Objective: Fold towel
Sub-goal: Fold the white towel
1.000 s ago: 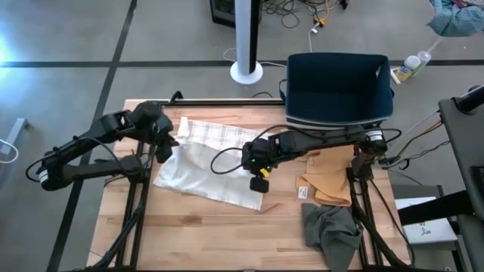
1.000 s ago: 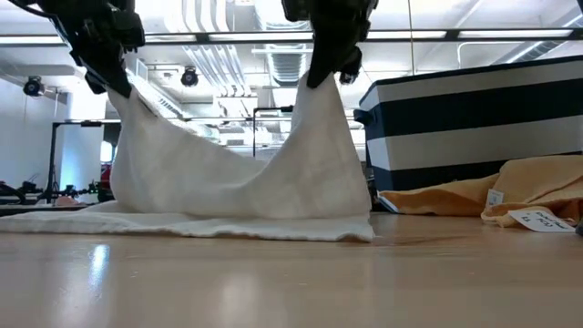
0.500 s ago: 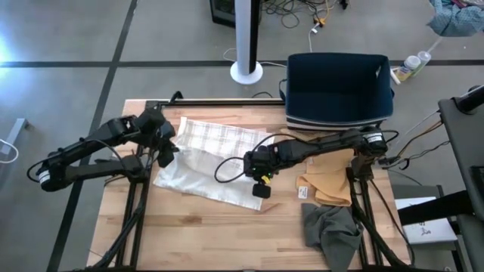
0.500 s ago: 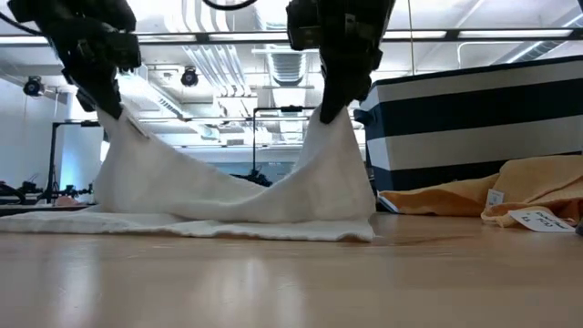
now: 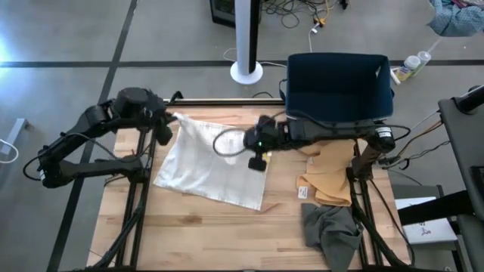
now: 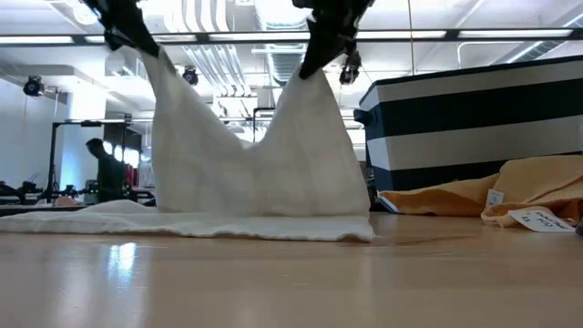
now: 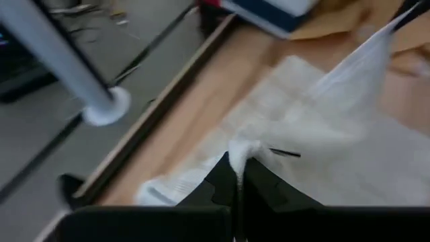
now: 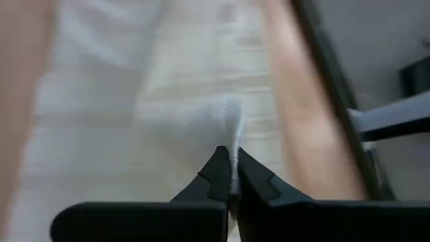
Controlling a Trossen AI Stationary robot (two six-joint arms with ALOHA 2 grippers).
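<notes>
High view: two dark arms lift one white towel (image 5: 208, 166) at the upper centre of the wooden desk (image 5: 197, 234). Left gripper (image 5: 163, 133) and right gripper (image 5: 257, 159) each have their fingers pinched tight on a towel corner. At right lie one tan cloth (image 5: 329, 177) with a white tag, its writing unreadable, one grey cloth (image 5: 329, 230), and one navy striped bin (image 5: 339, 85).

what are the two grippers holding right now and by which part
Both hold the white towel. The left gripper is shut on one raised corner, the right gripper on the other; the rest lies on the table.
</notes>
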